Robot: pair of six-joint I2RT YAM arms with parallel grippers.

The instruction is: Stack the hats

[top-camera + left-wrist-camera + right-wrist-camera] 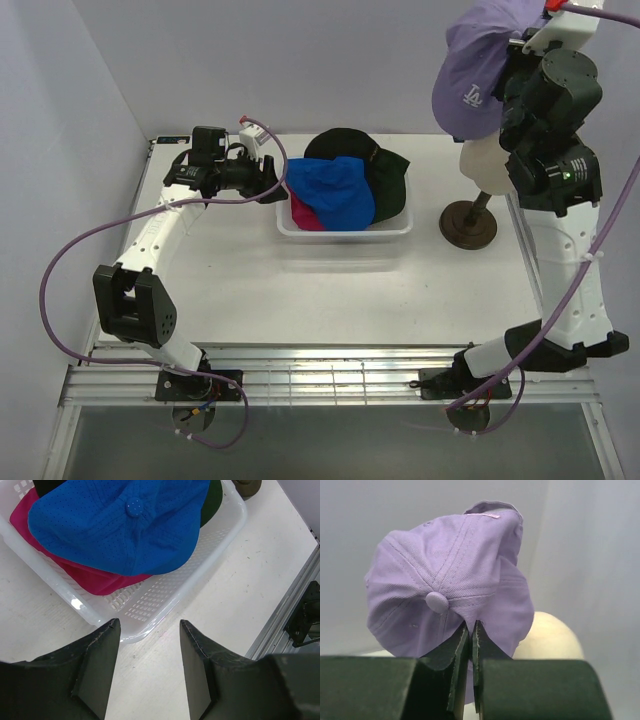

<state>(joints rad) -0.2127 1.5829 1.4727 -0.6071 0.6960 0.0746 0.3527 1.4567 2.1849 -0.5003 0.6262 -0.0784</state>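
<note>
My right gripper (471, 626) is shut on the crown of the lavender cap (450, 575) and holds it in the air above the cream mannequin head (550, 635); the top view shows the cap (478, 70) with its white LA logo. The bright blue cap (335, 190) lies on top in the white basket (340, 230), over the magenta cap (85, 575), the black cap (340, 145) and the dark green cap (395, 185). My left gripper (147, 630) is open and empty, just outside the basket's left corner (135, 625).
The mannequin head stands on a brown stand (468, 224) at the right of the table. Grey walls close the back and left. A metal rail (330, 375) runs along the near edge.
</note>
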